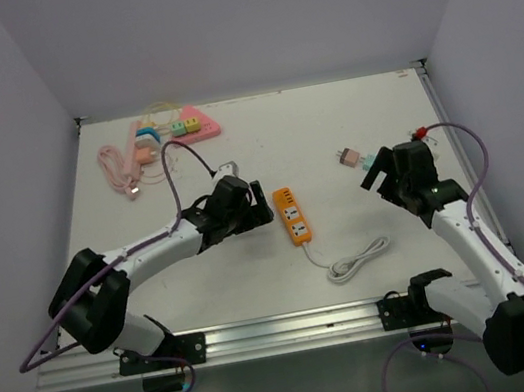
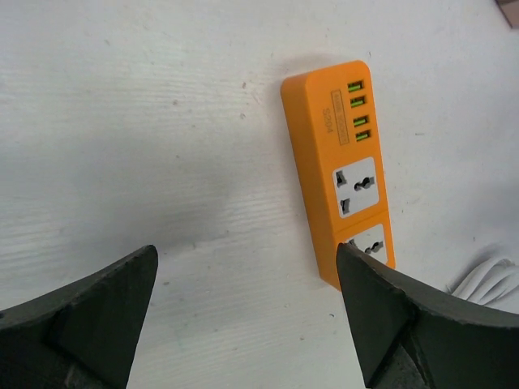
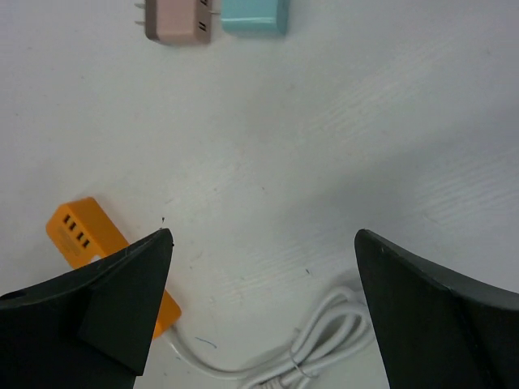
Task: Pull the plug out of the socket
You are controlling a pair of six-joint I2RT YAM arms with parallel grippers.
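From above, the left tool (image 1: 263, 202) sits just beside the orange power strip (image 1: 293, 215) on the counter (image 1: 205, 277). The right tool (image 1: 372, 174) is near the pink plug (image 1: 346, 157), which lies just past its tips, well apart from the strip.

On the left wrist view, the left tool (image 2: 243, 316) is spread wide and empty, with the strip (image 2: 339, 162) ahead and its near end by one finger (image 2: 405, 324).

On the right wrist view, the right tool (image 3: 263, 308) also gapes empty. The pink plug (image 3: 174, 20) lies ahead, touching a teal block (image 3: 254, 14).
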